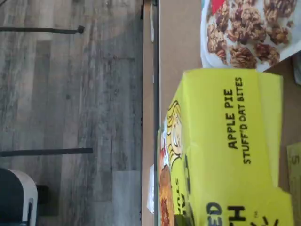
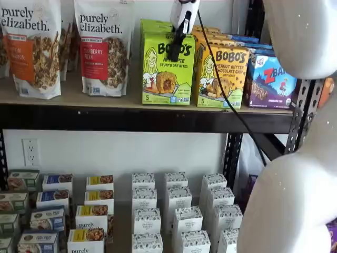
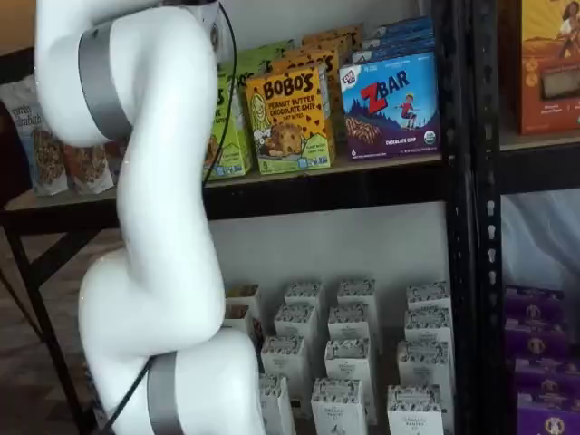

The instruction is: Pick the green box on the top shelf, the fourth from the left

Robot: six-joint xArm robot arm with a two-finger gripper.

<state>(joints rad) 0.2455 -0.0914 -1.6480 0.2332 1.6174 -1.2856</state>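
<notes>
The green box (image 2: 167, 79), a lime Bobo's Apple Pie carton, stands upright at the front of the top shelf (image 2: 79, 97). My gripper (image 2: 174, 52) comes down from above it. One black finger lies down the carton's front face, the other is hidden behind it, and the jaws are closed on the box. From the wrist view I look onto the green box's (image 1: 225, 141) lid, with the tan shelf board (image 1: 176, 47) beside it. In a shelf view my arm covers the gripper and only a strip of the green box (image 3: 231, 136) shows.
An orange Bobo's carton (image 2: 224, 79) stands right of the green one, then a blue Z Bar box (image 2: 271, 81). Granola bags (image 2: 102, 47) stand to its left. A black cable (image 2: 226, 95) hangs across. Small white cartons (image 2: 179, 216) fill the lower level. My white arm (image 3: 154, 227) stands in front.
</notes>
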